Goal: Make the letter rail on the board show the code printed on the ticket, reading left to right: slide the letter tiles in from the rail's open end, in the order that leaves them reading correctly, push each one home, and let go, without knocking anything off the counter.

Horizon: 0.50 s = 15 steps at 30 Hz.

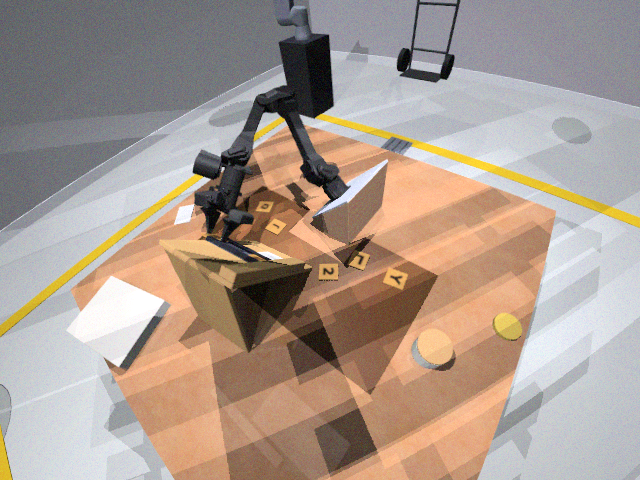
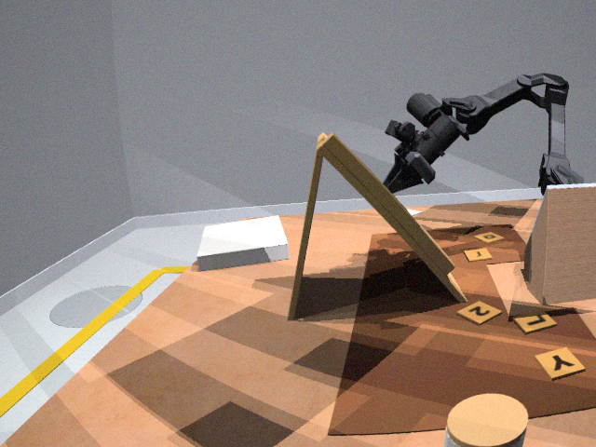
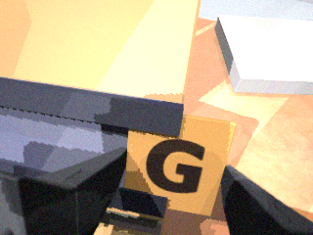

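Between the fingers of the hand (image 3: 168,196): one G tile (image 3: 177,164), gripped by its side edges, its upper left corner tucked under the dark letter rail (image 3: 73,110) of the board (image 1: 235,271). Beyond the hand on the surface (image 1: 413,232): a white block (image 3: 269,54). Loose on the surface away from the hand: tiles 2 (image 1: 328,270), L (image 1: 358,259) and Y (image 1: 395,279).

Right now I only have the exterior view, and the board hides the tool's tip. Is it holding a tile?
Observer: Yes. In the wrist view the tool is shut on a tile printed G.
Operator: Is it in the rail?
Observer: Barely. The dark rail overlaps only the tile's upper left corner; most of the tile sits outside the rail's end.
Operator: Anything near the can at the bottom of my view?
Observer: The top view shows a flat yellow disc lying apart from the can, near the counter's edge.
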Tool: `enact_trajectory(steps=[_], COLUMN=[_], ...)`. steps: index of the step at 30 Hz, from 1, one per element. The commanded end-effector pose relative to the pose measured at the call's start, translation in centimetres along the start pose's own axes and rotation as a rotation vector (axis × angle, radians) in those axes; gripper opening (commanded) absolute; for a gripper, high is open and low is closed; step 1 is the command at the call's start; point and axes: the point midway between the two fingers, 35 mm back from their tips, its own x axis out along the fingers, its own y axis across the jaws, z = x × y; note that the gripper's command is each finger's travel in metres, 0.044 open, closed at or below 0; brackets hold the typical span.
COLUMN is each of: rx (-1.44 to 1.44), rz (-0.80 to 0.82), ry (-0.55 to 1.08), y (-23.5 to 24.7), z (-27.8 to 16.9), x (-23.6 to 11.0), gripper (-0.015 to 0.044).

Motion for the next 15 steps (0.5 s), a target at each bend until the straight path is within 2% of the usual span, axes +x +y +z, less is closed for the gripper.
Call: enact_trajectory(steps=[1, 15], rx=[0.001, 0.001], rz=[0.001, 0.001], ry=[0.003, 0.003], y=[0.33, 1.05], z=[-0.13, -0.13], x=[0.04, 0.05], gripper=[0.0, 0.0])
